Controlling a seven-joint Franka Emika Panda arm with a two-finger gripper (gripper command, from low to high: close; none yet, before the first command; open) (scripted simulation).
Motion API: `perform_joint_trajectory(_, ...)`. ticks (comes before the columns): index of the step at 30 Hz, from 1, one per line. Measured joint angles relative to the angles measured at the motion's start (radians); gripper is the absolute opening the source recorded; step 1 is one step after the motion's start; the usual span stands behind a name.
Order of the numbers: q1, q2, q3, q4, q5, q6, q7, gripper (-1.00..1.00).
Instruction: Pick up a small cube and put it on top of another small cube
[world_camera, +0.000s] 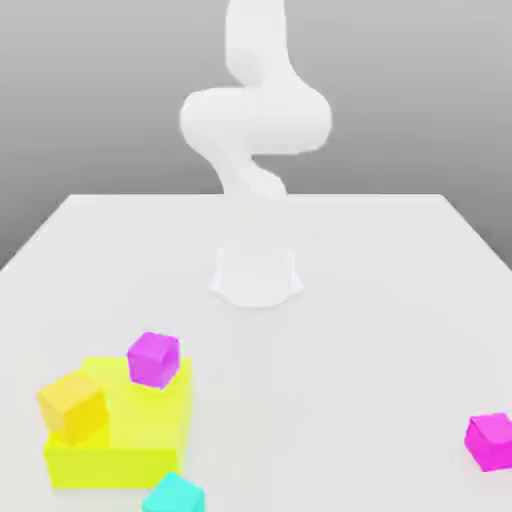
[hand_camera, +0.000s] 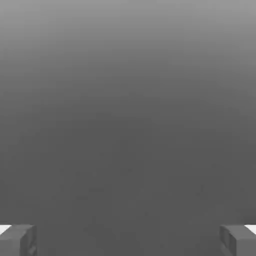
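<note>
One small magenta cube (world_camera: 153, 358) sits on the far corner of the big yellow block (world_camera: 120, 425) at the exterior view's lower left. The other small magenta cube (world_camera: 491, 440) lies on the white table at the exterior view's lower right. The white arm (world_camera: 255, 120) rises from its base (world_camera: 257, 273) at the table's middle, folded up high. In the hand view my gripper (hand_camera: 128, 240) is open, its two grey fingertips (hand_camera: 17, 240) far apart with nothing between them, facing plain grey background.
An orange cube (world_camera: 72, 405) rests on the yellow block's near left part. A teal cube (world_camera: 173, 494) stands on the table just in front of the block. The white table (world_camera: 380, 300) stretches wide between the two magenta cubes.
</note>
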Motion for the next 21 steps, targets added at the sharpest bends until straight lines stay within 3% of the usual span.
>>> perform_joint_trajectory(13, 0.315, 0.481, -0.039, -0.021, 0.159, 0.146, -0.575, 0.00)
perform_joint_trajectory(21, 0.451, 0.764, 0.018, -0.037, 0.151, 0.245, -0.850, 0.00)
